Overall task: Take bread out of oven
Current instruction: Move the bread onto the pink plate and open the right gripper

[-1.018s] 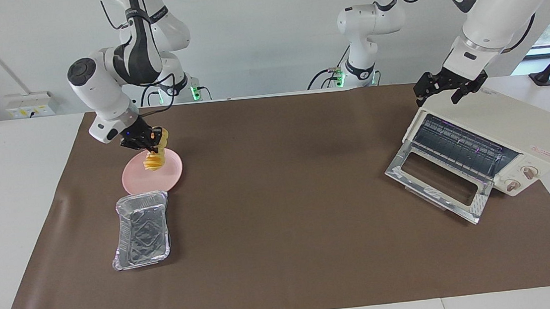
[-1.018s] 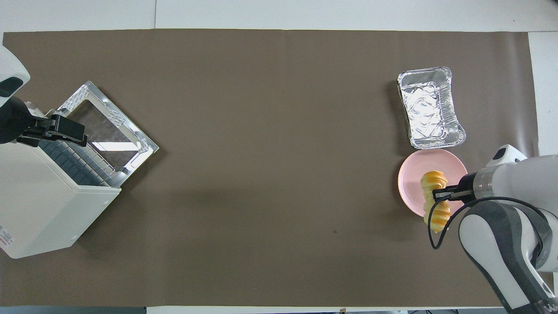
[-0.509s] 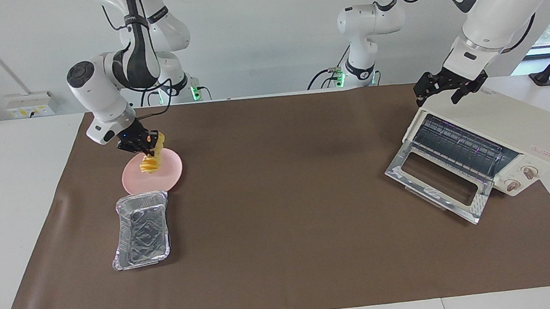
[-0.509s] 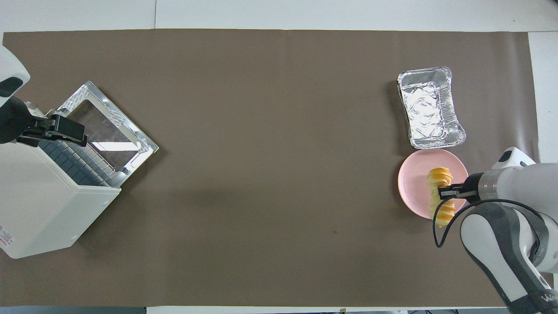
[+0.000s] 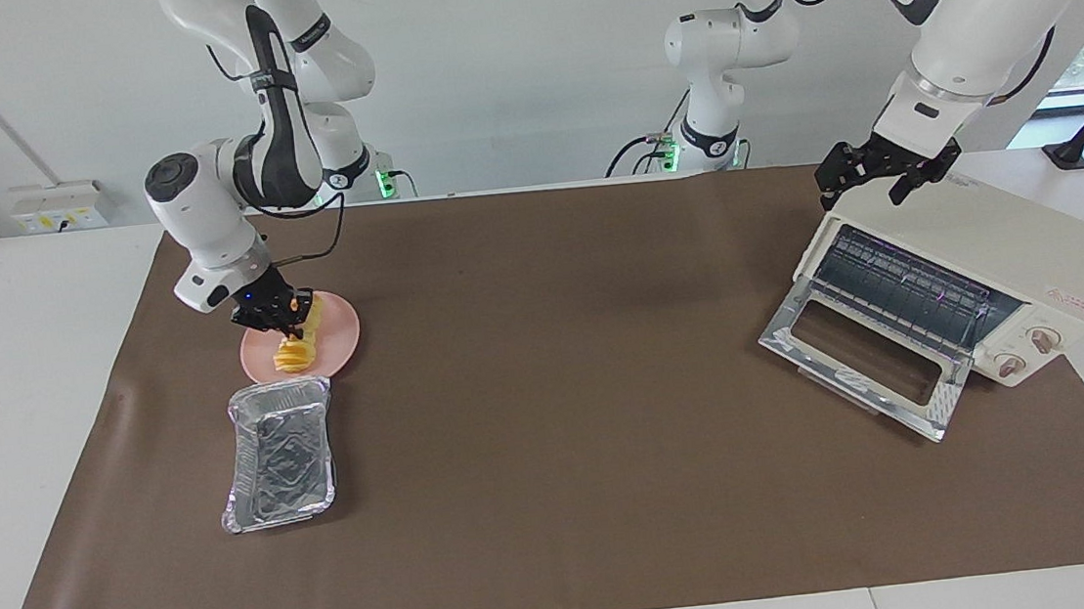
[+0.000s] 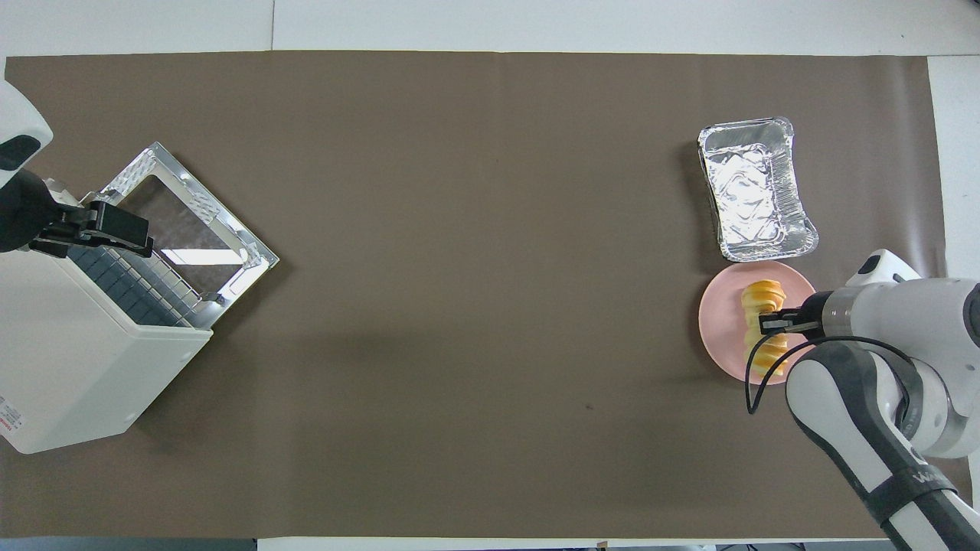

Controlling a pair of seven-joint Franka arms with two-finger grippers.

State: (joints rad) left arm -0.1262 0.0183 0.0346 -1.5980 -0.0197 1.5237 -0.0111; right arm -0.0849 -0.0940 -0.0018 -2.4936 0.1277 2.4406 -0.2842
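The bread (image 5: 294, 348) lies on the pink plate (image 5: 337, 334), and the right gripper (image 5: 276, 313) is opening at its middle! The foil tray (image 5: 277, 454), touching the plate's rim and farther from the robots, holds nothing. Toward the left arm's end of the brown mat (image 5: 557, 480) stands the oven (image 5: 967, 282), door down, only the bare rack inside, a small red label unreadable. Over its top hangs the left gripper (image 5: 870, 180), fingers spread, holding nothing.

Light: bright, even | shadows: soft | glare: oven door (image 5: 866, 366) | focus: seemingly sharp
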